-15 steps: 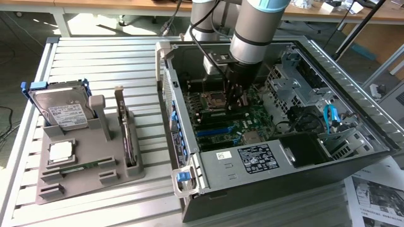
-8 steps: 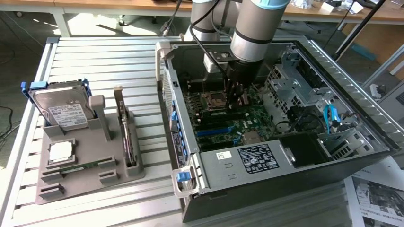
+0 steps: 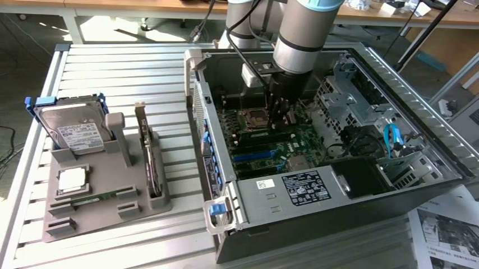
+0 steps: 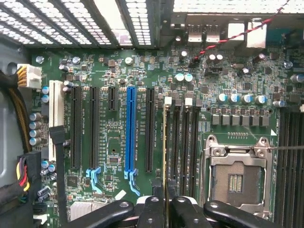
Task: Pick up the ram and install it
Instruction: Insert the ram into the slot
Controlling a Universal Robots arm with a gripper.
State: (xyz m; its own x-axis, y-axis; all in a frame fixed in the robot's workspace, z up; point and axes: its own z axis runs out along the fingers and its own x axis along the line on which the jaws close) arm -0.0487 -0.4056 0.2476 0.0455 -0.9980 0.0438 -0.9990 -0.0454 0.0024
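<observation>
My gripper (image 4: 167,203) is shut on the ram (image 4: 166,142), a thin green stick seen edge-on between the two black fingers (image 4: 153,209). The stick hangs upright over the row of dark memory slots (image 4: 181,142) beside the empty silver processor socket (image 4: 236,178); I cannot tell whether it touches the slot. In the exterior view the gripper (image 3: 284,119) reaches down inside the open computer case (image 3: 314,190), just above the green motherboard (image 3: 270,143) and next to the socket (image 3: 253,117).
To the exterior view's left, a grey holder (image 3: 101,216) carries a hard drive (image 3: 75,131), a square silver chip (image 3: 73,179), an upright dark card (image 3: 150,162) and a flat green stick (image 3: 93,197). Drive cages (image 3: 348,103) and cables (image 3: 393,140) crowd the case.
</observation>
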